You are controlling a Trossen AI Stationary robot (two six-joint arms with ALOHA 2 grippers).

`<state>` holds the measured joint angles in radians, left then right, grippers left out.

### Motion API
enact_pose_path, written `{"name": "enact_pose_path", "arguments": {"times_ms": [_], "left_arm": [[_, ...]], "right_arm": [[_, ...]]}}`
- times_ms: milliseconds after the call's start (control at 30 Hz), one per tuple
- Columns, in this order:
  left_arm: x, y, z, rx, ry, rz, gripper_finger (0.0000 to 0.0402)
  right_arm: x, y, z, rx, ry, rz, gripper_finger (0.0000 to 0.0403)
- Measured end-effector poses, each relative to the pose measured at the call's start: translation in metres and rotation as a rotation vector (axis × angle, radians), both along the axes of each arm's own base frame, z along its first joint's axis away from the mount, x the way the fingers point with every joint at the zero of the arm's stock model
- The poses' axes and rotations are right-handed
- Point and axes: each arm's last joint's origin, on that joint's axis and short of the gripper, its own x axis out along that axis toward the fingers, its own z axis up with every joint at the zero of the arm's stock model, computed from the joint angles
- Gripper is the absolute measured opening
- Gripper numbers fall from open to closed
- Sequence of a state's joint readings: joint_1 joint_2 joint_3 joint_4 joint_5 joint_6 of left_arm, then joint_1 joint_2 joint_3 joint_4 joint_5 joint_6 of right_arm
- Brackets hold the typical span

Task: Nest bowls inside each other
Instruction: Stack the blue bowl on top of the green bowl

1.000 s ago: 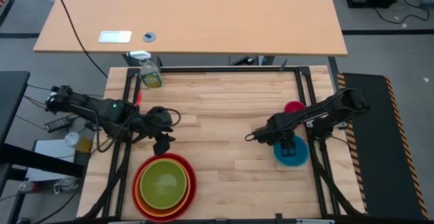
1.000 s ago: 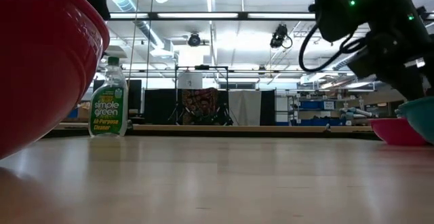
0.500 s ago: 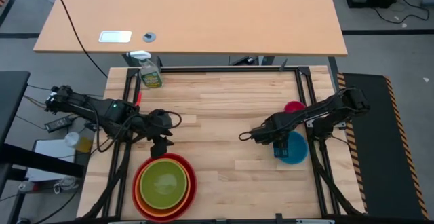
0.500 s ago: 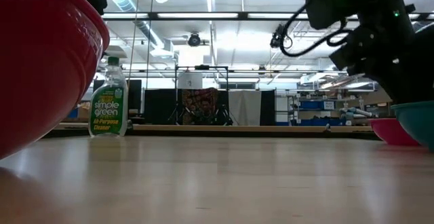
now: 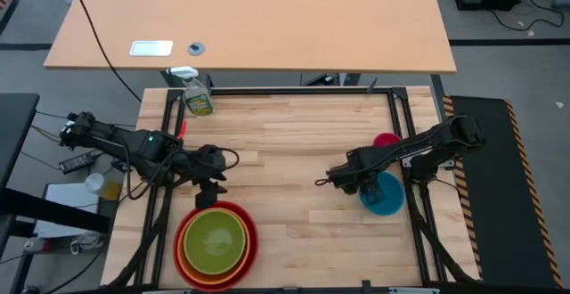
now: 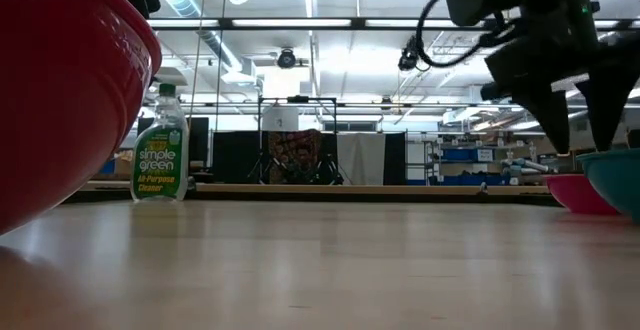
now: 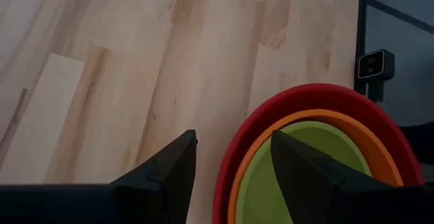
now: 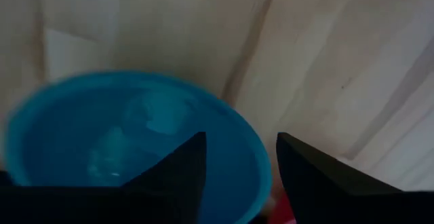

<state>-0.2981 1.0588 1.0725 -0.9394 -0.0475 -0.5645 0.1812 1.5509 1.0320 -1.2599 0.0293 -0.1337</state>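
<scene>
A lime green bowl (image 5: 214, 239) sits inside an orange bowl (image 5: 189, 251), and that inside a red bowl (image 5: 252, 240), near the table's front left. My left gripper (image 7: 234, 156) hangs open above the stack's far rim, the red rim (image 7: 227, 176) showing below the gap. A blue bowl (image 5: 388, 198) stands on the table at the right, with a pink bowl (image 5: 386, 140) just beyond it. My right gripper (image 8: 237, 163) is open over the blue bowl's left rim (image 8: 254, 156), its fingers pointing down; the low view shows their tips just above the rim.
A yellow-green spray bottle (image 5: 197, 96) stands at the far left corner of the table. Black frame rails (image 5: 399, 125) run along the table's sides and far edge. Bare wood (image 5: 285, 169) lies between the two arms.
My right gripper has rolled about its own axis, risen a little and shifted slightly toward the table's left, from over the blue bowl's middle to its left rim. The blue bowl has shifted slightly; the other bowls stay where they were.
</scene>
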Motion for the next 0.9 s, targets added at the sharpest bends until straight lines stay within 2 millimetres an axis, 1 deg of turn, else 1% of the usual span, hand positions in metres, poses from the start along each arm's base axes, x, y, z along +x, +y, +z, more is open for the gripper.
{"name": "enact_pose_path", "arguments": {"times_ms": [133, 267, 400, 533, 633, 700, 733, 800, 900], "left_arm": [[0.000, -0.001, 0.000, -0.035, 0.011, -0.007, 0.0192], [0.000, -0.001, 0.000, -0.043, 0.013, -0.012, 0.0192], [0.000, -0.001, 0.000, -0.044, 0.012, -0.011, 0.0192], [0.002, -0.002, 0.000, -0.045, 0.003, -0.012, 0.0192], [0.008, -0.002, 0.000, -0.006, -0.040, 0.020, 0.0192], [0.014, -0.001, 0.000, 0.010, -0.066, 0.085, 0.0192], [0.019, 0.000, 0.000, 0.012, -0.086, 0.112, 0.0192], [0.031, 0.001, -0.003, -0.003, -0.113, 0.154, 0.0193], [0.052, 0.003, -0.010, -0.027, -0.147, 0.215, 0.0202]], "right_arm": [[-0.008, -0.007, -0.013, 0.004, 0.051, -0.007, 0.0191], [-0.017, -0.010, -0.024, 0.014, 0.105, -0.015, 0.0182], [-0.020, -0.011, -0.030, 0.029, 0.114, -0.046, 0.0154], [-0.016, -0.010, -0.030, 0.073, 0.078, -0.149, 0.0107], [-0.011, -0.013, -0.027, 0.093, 0.056, -0.278, 0.0061], [-0.006, -0.014, -0.022, 0.125, 0.038, -0.410, 0.0031], [-0.003, -0.016, -0.020, 0.127, 0.029, -0.489, 0.0023], [0.003, -0.019, -0.014, 0.127, 0.013, -0.658, 0.0023], [0.017, -0.022, -0.003, 0.110, -0.071, -0.912, 0.0029]]}}
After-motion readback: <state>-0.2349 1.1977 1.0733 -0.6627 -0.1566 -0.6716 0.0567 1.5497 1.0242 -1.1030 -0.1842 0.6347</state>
